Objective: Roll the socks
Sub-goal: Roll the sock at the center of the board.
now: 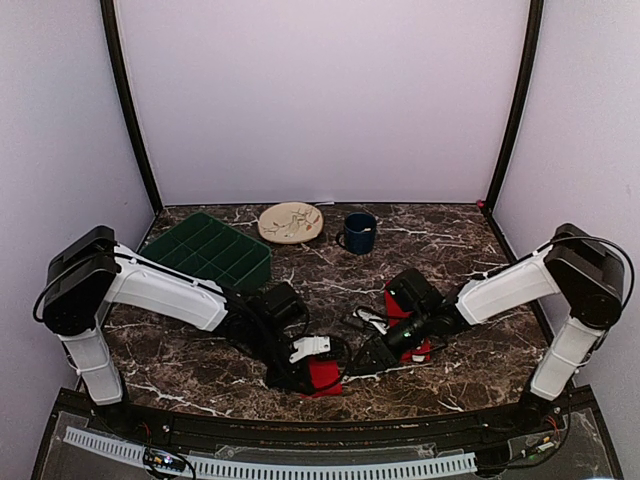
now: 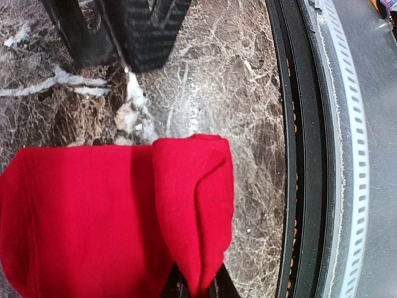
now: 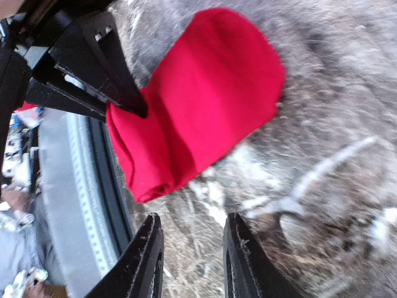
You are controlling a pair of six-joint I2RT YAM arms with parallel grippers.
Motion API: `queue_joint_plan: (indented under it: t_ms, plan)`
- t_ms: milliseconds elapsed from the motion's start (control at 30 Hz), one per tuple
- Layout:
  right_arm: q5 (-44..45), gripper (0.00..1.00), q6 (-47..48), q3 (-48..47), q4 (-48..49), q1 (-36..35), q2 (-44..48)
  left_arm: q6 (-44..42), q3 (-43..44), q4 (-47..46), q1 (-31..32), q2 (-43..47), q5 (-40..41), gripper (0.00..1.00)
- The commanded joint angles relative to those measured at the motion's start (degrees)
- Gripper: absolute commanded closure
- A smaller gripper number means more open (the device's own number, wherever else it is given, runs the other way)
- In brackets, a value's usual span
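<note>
One red sock (image 1: 325, 376) lies near the table's front edge with one end folded over into a thick roll (image 2: 198, 198). My left gripper (image 2: 195, 287) is shut on that folded end, pinching the red cloth between its jaws. In the right wrist view its black fingers (image 3: 99, 74) bite the sock (image 3: 205, 99) at its near edge. My right gripper (image 3: 193, 239) hovers just short of the roll, open, with only marble between its fingers. Another red sock (image 1: 400, 312) lies partly hidden under the right arm.
A green compartment tray (image 1: 210, 250), a cream plate (image 1: 290, 222) and a dark blue mug (image 1: 359, 232) stand at the back. The black rail (image 2: 298, 161) and white perforated strip (image 2: 356, 186) of the front edge run close beside the sock.
</note>
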State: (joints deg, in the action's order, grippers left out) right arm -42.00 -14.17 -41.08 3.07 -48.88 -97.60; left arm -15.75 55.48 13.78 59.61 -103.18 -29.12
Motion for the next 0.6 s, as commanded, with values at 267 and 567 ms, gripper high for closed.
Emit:
queue_joint_plan:
  t_ms: [267,567]
  plan:
    - [21.2,0.68,3.54,4.52,2.28,-5.9,9.11,0.88,2.51,9.85,-4.92,-5.52,-11.68,0.93]
    - [29.05,0.67,9.07,3.93,1.91,-12.61,11.26,0.71,3.19,11.89,-7.89,-9.04,-20.68,0.92]
